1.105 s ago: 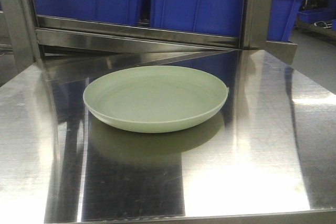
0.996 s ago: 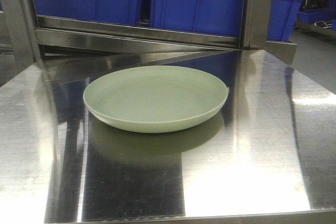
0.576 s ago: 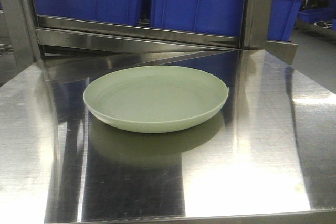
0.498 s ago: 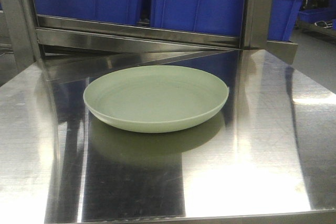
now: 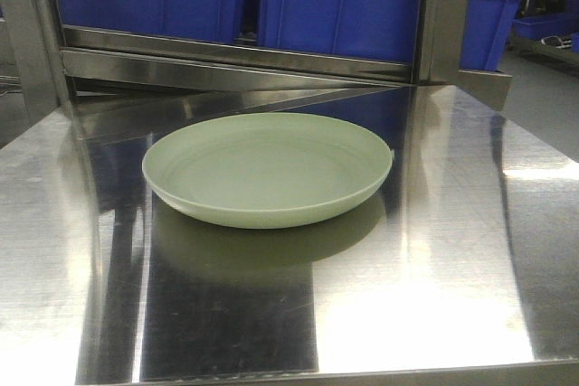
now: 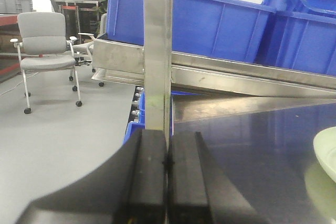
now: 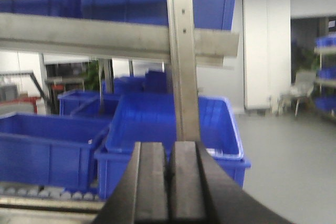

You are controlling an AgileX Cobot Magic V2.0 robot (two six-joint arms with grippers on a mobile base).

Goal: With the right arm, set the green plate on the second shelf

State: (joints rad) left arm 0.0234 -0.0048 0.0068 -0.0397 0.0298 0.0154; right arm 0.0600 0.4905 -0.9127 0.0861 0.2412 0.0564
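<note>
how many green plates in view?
1. The green plate lies flat on the steel table, in front of the blue bins; its rim also shows in the left wrist view. More could sit out of view.

Left wrist cam: left gripper low in frame, jaws pressed together with nothing between.
I see a steel upright directly beyond the fingertips, with blue bins on the rack behind. The green plate rim shows at the right edge, resting on the steel shelf top. A grey office chair stands far left.
</note>
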